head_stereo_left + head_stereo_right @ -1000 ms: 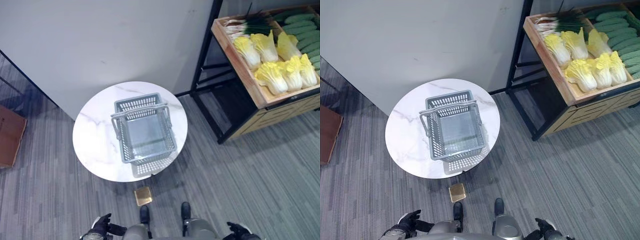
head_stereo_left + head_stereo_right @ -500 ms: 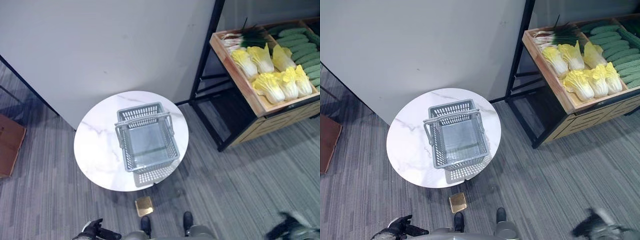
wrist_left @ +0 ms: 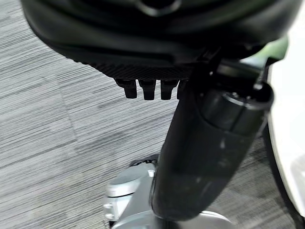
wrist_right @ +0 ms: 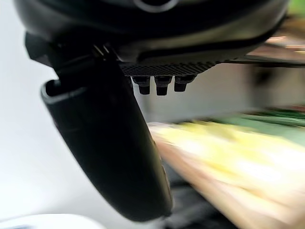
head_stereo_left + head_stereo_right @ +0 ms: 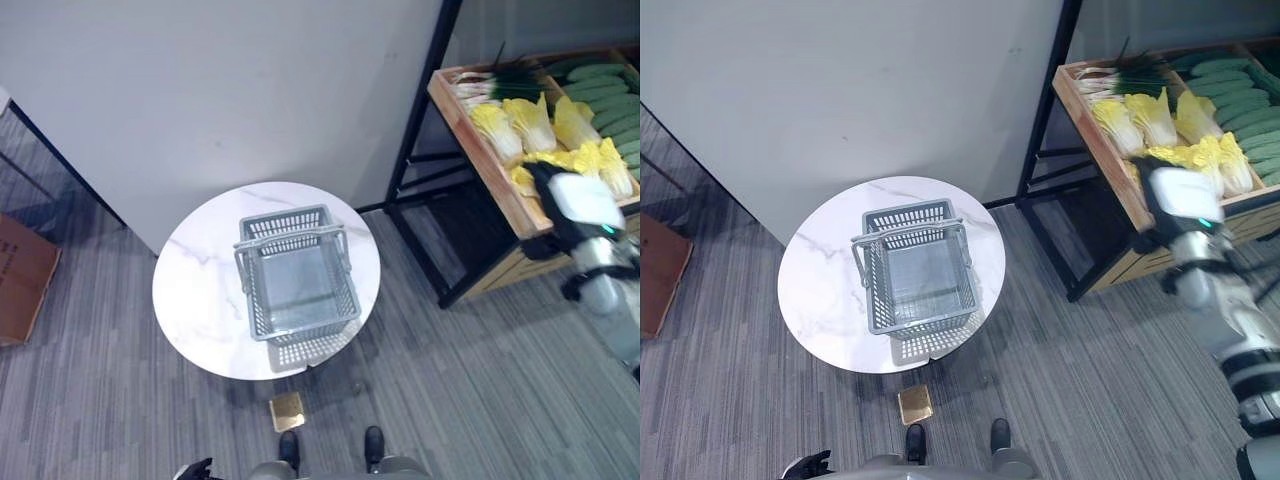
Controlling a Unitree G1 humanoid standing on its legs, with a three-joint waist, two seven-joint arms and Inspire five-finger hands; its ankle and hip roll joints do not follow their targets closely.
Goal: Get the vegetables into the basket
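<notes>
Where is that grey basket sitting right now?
The grey basket stands empty on the round marble table, centre of the eye views, left of the wooden vegetable crate.

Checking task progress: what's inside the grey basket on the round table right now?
Nothing: the basket shows a bare floor through its open top. The cabbages and cucumbers sit in the wooden crate, where the right hand partly covers them.

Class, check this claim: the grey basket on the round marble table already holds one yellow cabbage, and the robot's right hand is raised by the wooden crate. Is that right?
Not quite. The grey basket on the round marble table is empty, as the left eye view shows. The yellow cabbages all lie in the wooden crate. The rest holds: the right hand is raised by that crate.
</notes>
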